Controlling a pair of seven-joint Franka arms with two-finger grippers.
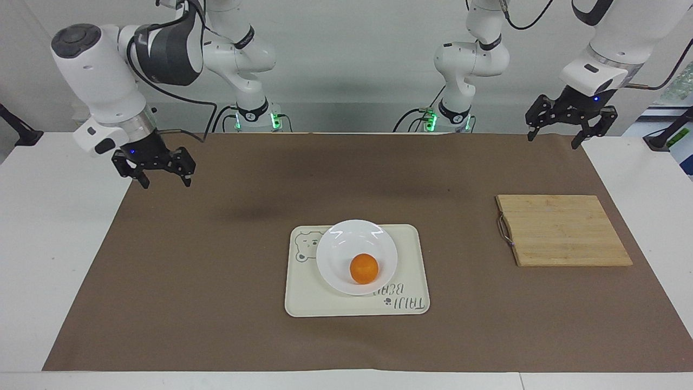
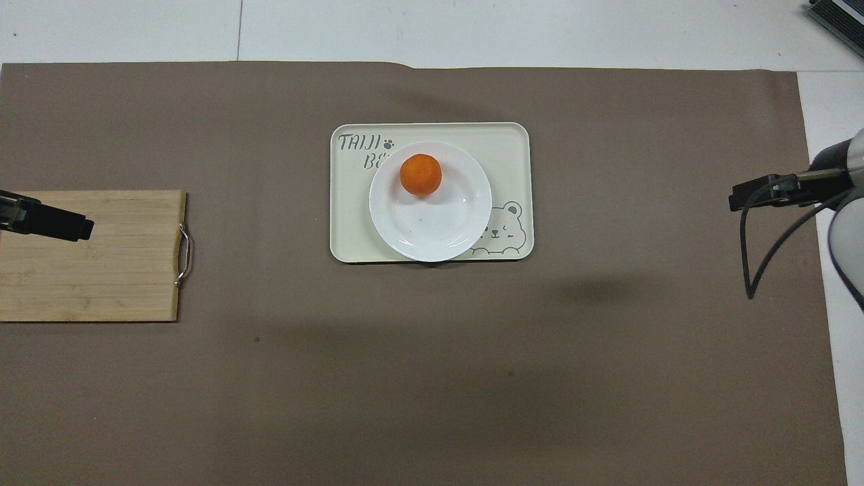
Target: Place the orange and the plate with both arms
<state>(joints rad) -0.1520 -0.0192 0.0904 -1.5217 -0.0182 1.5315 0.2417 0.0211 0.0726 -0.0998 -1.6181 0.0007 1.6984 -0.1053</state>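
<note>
Orange (image 1: 364, 268), small and round, is seen on the glossy white round plate (image 1: 338, 244), well apart from all fingers. Both the right gripper (image 1: 154, 167) and the left gripper (image 1: 566, 120) are held spread and empty, so the task is judged done.

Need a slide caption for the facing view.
Small orange on round white plate on cream tray; both open grippers raised, empty.

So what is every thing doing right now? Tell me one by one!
orange: sitting on the plate, nobody holding it.
plate: flat on the tray.
tray: lying on the brown mat, holding the plate.
cutting board: flat on the mat, bare.
right gripper: up in the air, open, empty.
left gripper: up in the air, open, empty, waiting.
</note>
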